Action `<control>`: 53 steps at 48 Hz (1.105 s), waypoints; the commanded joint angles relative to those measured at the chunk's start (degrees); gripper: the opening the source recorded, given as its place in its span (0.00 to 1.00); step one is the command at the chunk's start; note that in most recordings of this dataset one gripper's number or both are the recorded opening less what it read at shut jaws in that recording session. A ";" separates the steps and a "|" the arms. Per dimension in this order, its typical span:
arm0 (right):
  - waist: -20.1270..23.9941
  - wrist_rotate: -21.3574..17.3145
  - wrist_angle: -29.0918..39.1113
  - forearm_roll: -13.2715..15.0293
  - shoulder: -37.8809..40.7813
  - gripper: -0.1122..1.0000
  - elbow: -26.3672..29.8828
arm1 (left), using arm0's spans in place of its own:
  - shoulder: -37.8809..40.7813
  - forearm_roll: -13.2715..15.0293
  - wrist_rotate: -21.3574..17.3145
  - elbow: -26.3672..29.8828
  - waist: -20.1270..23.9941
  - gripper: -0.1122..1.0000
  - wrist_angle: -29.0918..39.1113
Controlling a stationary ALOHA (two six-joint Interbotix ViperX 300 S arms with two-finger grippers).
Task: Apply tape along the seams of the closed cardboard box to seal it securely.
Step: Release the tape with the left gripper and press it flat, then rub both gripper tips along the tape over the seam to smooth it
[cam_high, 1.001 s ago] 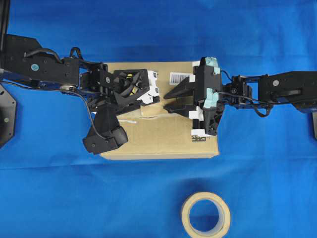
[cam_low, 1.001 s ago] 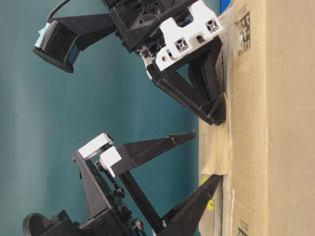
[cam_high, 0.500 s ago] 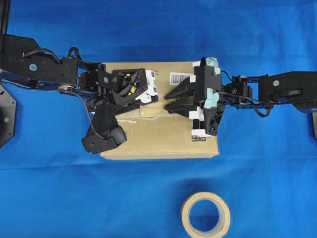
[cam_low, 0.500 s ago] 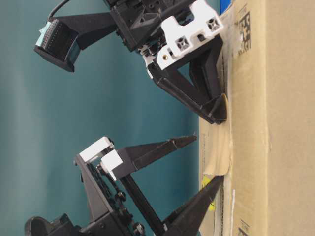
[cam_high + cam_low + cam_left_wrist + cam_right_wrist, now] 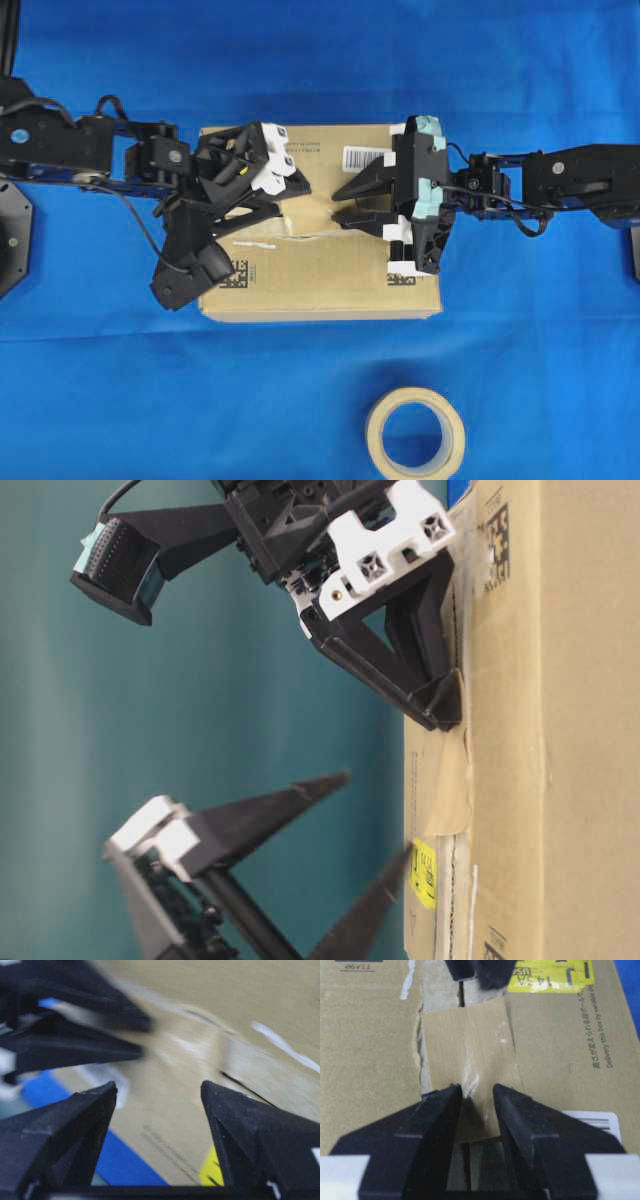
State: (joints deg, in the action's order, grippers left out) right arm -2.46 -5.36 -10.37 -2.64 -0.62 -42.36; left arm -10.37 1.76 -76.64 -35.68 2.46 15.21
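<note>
the cardboard box (image 5: pixel 320 270) lies flat, closed, mid-counter toward the far edge, with a yellow sticker and a barcode label on top. the tape (image 5: pixel 467 1067), a short tan piece, lies across the seams (image 5: pixel 330 236) near the box's middle, slightly wrinkled.

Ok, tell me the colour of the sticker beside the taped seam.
Yellow with black print: the sticker shows best in the right wrist view.

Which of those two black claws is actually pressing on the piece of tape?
The right gripper, reaching in from the right in the overhead view: its tips rest on the tape laid over the box seam. The left gripper is lifted clear, jaws spread.
</note>
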 commanded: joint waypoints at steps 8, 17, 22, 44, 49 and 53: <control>0.79 -0.09 0.62 -0.26 -4.39 0.49 -1.23 | -4.57 0.35 17.23 -3.34 -0.79 0.66 -14.59; 0.70 0.44 -1.05 0.09 -9.14 0.49 -1.41 | -5.98 0.35 37.79 -5.10 -0.79 0.65 -20.65; 0.44 0.44 -5.10 0.18 -10.72 0.48 -1.67 | -5.80 0.26 49.39 -5.45 -0.88 0.64 -22.41; -1.93 0.44 -10.46 -0.09 -3.43 0.10 0.26 | 2.20 0.18 65.13 -9.32 -2.46 0.10 -36.83; -1.93 0.44 -10.63 -0.09 -0.88 0.10 1.58 | 4.57 0.26 65.30 -8.88 -2.46 0.10 -38.76; -1.93 0.26 -10.81 -0.09 0.70 0.10 2.72 | 6.06 0.35 65.57 -8.53 -2.20 0.10 -39.11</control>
State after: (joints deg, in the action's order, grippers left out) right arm -4.22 -5.01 -20.39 -2.55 0.09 -41.66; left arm -4.75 1.93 -11.34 -45.44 0.18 -22.94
